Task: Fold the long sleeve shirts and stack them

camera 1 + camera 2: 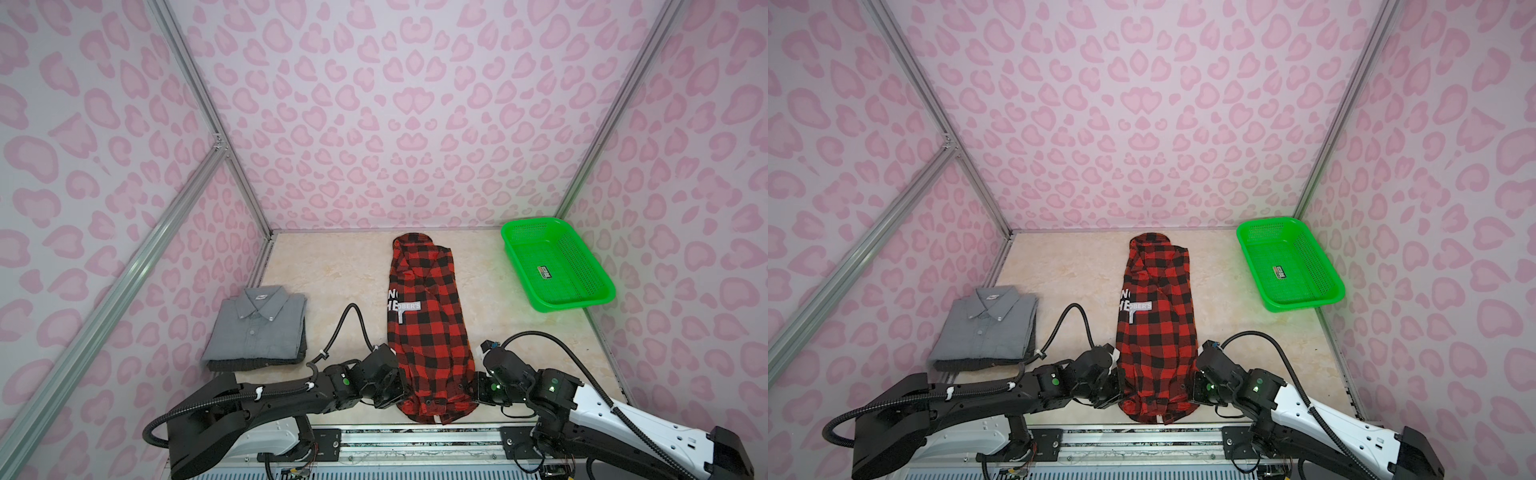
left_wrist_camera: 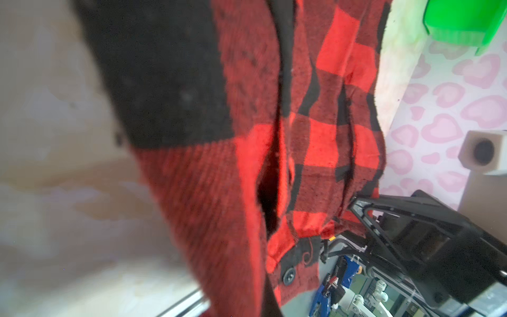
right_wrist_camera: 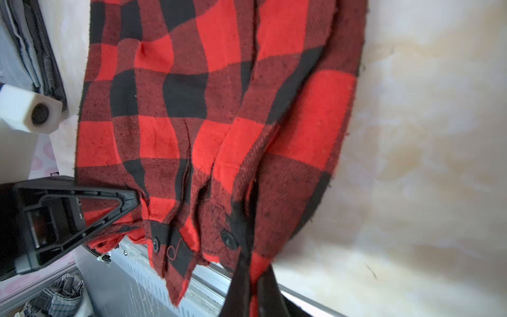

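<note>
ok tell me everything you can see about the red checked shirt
The red checked shirt is soft, flannel-like cloth in big red and black checks, with black buttons and a white printed patch on one side. It is folded into a long narrow strip and lies down the middle of the pale table, collar end far, the other end at the front edge. The left gripper and right gripper are shut on that near end, one at each side.

**Beige marbled tabletop, three things on it**

The tabletop bears a folded grey shirt at the left. A red-and-black checked shirt lies lengthwise down the middle. A green perforated basket sits in the far right corner. All are well apart.
</note>
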### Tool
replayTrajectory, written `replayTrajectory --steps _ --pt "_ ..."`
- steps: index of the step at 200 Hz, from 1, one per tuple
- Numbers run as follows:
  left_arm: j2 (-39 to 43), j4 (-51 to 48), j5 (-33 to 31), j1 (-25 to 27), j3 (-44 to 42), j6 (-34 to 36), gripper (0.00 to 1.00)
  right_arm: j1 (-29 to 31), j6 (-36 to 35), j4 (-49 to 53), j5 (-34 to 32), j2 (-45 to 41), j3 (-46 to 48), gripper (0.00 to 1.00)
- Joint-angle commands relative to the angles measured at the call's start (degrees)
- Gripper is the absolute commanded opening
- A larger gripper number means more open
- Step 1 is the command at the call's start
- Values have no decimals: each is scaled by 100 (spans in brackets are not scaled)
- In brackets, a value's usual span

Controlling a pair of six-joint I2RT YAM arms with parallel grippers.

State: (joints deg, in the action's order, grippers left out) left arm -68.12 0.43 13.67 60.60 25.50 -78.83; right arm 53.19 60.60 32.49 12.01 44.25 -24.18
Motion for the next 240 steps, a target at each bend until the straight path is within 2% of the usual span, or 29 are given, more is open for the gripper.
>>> replayTrajectory --steps 1,89,240 --pt "129 -395 -11 -76 245 -101 4 -6 -187 -65 -80 145 -115 0" --pt "207 -1163 118 -607 873 -404 4 -608 -572 -301 262 647 -817 0" --pt "-520 -1255 469 -1545 1714 -664 4 -1771 -1287 -742 1123 1970 -1714 0"
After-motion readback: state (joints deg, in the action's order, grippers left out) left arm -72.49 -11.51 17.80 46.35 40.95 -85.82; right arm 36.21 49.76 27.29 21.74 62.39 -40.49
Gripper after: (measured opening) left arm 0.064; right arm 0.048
